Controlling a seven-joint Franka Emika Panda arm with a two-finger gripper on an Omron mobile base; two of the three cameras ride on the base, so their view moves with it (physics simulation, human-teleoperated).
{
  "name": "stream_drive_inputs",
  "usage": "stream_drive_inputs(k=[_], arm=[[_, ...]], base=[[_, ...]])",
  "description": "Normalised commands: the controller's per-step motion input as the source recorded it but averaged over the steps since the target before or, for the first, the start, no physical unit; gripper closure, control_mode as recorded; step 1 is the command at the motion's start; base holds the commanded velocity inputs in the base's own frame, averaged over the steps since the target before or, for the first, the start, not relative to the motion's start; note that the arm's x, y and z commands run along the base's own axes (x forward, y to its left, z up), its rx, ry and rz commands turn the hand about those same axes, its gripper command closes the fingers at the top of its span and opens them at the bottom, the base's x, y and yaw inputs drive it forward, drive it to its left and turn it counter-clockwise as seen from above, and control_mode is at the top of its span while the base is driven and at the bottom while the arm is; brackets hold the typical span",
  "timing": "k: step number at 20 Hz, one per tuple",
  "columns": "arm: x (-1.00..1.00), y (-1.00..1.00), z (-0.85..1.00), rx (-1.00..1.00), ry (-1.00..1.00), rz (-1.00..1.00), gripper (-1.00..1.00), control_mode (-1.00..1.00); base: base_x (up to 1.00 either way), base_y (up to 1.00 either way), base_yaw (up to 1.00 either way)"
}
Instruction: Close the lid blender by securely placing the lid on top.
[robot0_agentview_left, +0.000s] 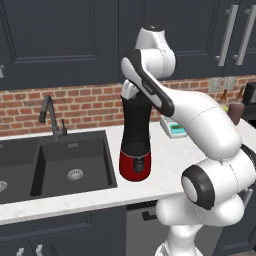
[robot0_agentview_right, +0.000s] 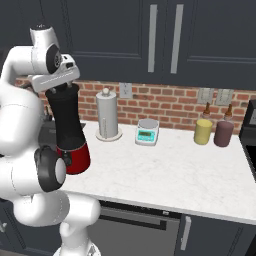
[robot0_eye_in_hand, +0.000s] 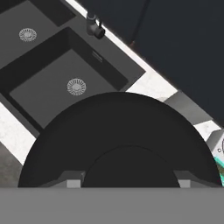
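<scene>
On top of the blender, which stands on the white worktop just right of the sink, the fingers squeeze the black lid by its knob.

A kitchen: double sink, brick backsplash, dark cabinets
</scene>
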Motion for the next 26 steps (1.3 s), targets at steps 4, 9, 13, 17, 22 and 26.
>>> stream_drive_inputs(k=[4,9,13,17,22,26], arm=[[-0.04,0.0,-0.63,0.0,0.0,0.05,-1.0,-1.0],[0.0,-0.04,-0.2,0.0,-0.04,0.01,-1.0,-1.0],[0.07,-0.07,0.0,0.0,-0.04,0.0,-1.0,-1.0],[0.0,-0.09,0.0,0.0,-0.05,0.0,-1.0,-1.0],[-0.02,-0.16,0.1,0.0,-0.09,0.0,-1.0,-1.0],[-0.34,-0.32,0.19,0.01,-0.13,0.0,-1.0,-1.0]], base=[[0.0,0.0,0.0],[0.0,0.0,0.0],[0.0,0.0,0.0],[0.0,0.0,0.0],[0.0,0.0,0.0],[0.0,0.0,0.0]])
